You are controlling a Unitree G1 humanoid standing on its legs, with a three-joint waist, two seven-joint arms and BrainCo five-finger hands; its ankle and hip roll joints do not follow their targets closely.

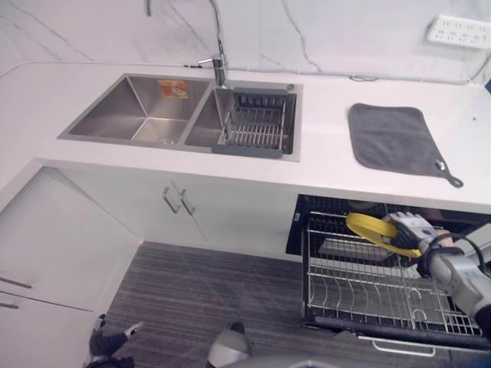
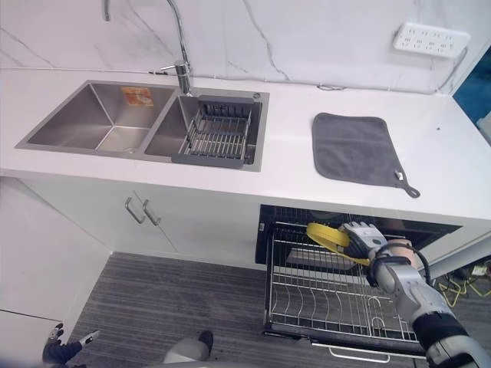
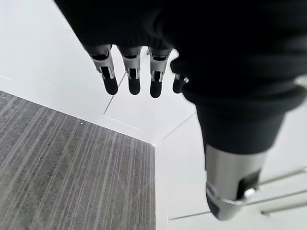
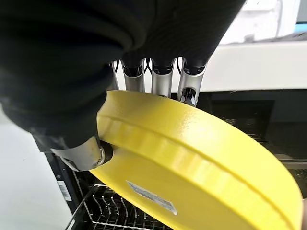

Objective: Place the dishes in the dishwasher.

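Yellow plate (image 2: 328,234) pinched in right hand (image 2: 367,238) above pulled-out dishwasher rack (image 2: 322,295), not yet slotted; left hand (image 3: 139,72) relaxed, idle.

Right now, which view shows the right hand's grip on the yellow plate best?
The right wrist view: the right hand has its fingers over the yellow plate and its thumb under the rim. Both eye views show the plate held above the dishwasher rack.

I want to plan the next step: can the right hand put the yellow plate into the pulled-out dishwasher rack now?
Probably yes. The right hand grips the yellow plate just above the open rack, whose wire slots beneath it look free.
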